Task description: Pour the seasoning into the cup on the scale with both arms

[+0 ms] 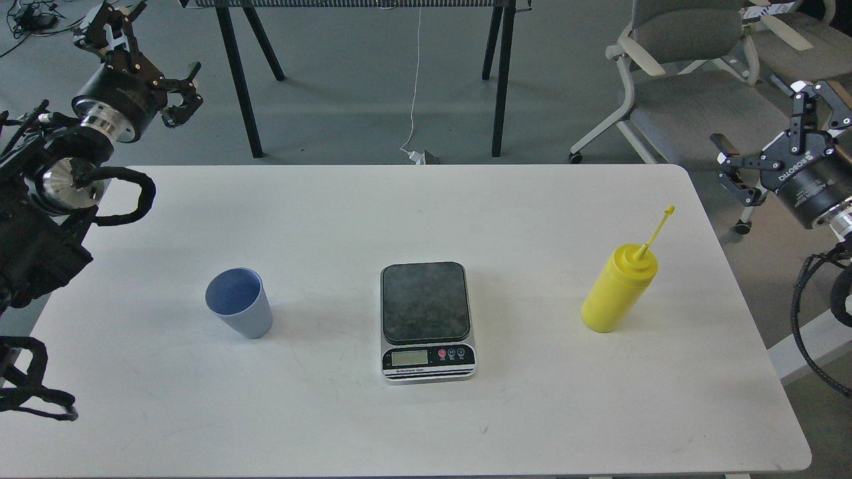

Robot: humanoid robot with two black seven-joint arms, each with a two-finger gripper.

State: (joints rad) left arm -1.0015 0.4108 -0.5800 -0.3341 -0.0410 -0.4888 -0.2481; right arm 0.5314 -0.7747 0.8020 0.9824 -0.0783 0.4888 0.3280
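Both hands empty and spread open, raised off the worktop (532,412): left hand (156,63), right hand (775,143). Blue ribbed cup (239,303) stands left of the kitchen scale (426,319), not on it; yellow squeeze bottle (619,286) stands right. Risks: light cup tipping when pinched, squeezing bottle early, landing cup off-centre on the platform.

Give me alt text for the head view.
A white table holds a blue cup left, an empty scale centre and a yellow seasoning bottle right. Both hands, left and right, hover open, holding nothing.
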